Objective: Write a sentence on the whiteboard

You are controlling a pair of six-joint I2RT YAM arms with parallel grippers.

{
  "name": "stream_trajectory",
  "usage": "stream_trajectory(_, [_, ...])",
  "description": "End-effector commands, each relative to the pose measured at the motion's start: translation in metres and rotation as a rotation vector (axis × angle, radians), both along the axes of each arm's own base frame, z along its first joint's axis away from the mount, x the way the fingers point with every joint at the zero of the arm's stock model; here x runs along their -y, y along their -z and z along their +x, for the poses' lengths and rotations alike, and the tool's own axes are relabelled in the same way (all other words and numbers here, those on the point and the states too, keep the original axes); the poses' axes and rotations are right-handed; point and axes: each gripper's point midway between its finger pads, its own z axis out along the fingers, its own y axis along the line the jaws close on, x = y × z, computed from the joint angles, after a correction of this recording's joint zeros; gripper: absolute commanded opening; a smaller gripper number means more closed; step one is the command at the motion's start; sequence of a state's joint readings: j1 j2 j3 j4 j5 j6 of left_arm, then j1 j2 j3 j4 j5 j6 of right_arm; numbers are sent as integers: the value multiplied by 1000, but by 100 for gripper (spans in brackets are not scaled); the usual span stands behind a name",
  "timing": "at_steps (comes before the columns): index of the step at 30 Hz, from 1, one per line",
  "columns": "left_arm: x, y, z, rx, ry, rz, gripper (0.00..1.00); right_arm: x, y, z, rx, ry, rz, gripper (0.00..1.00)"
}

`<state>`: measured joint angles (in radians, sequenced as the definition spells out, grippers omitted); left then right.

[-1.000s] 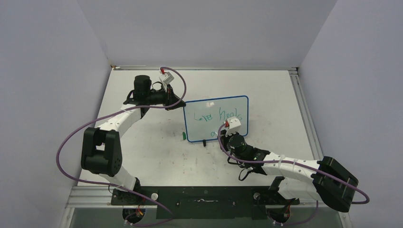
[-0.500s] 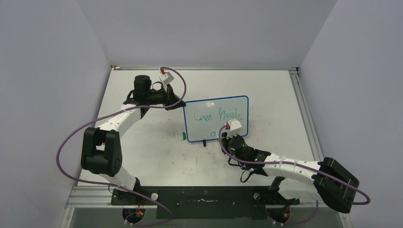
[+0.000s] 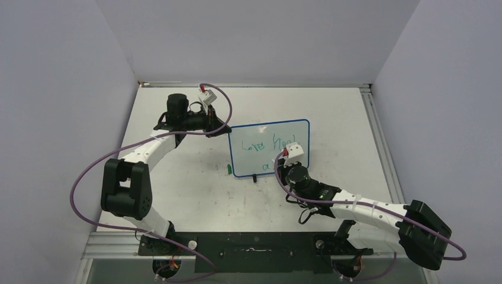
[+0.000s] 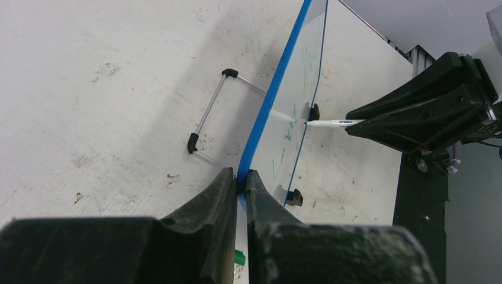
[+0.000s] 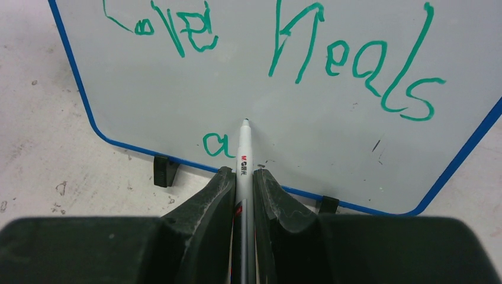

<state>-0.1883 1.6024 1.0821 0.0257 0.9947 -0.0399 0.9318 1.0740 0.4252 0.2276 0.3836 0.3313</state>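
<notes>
The whiteboard [image 3: 269, 148] stands tilted on the table, blue-rimmed, on small black feet [image 5: 165, 170]. My left gripper [image 3: 228, 129] is shut on its left blue rim [image 4: 269, 112], fingertips [image 4: 228, 180] either side of the edge. Green writing reads "Love" [image 5: 171, 32] "Heals" [image 5: 355, 59], with a single "a" [image 5: 216, 145] below. My right gripper [image 3: 283, 163] is shut on a white marker [image 5: 243, 151]. The marker tip is just off the board, up and right of the "a". The marker also shows in the left wrist view [image 4: 328, 123].
A small green marker cap [image 3: 228, 170] lies on the table by the board's lower left corner. A wire stand [image 4: 207, 115] props the board from behind. Grey walls enclose the scuffed white table [image 3: 177, 177]; metal rails run along its right and near edges.
My right gripper has shifted slightly up and right with the marker, away from the finished "a" on the second line. The left arm and the board have not moved.
</notes>
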Motion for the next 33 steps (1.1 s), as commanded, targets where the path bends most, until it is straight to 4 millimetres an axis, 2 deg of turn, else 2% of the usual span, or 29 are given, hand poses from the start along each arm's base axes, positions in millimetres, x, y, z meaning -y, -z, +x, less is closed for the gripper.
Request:
stream_trajectory(1, [0,-16,1,52,1,3,0,-9,-30,20,85,19,37,5])
stream_trajectory(7, [0,-16,1,53,1,3,0,-8,-14,19,47,16,13,5])
stream_trajectory(12, [0,-15,2,52,1,3,0,-2,5,6,-20,6,13,5])
stream_trajectory(17, [0,-15,2,51,1,4,0,5,33,-9,-102,-3,-5,5])
stream_trajectory(21, [0,-15,2,51,0,5,0,5,45,-15,-140,-12,-10,5])
stream_trajectory(25, [0,-14,1,48,1,5,0,8,40,-13,-122,5,-24,5])
stream_trajectory(33, [0,-15,2,51,-1,6,0,10,-16,1,11,39,28,5])
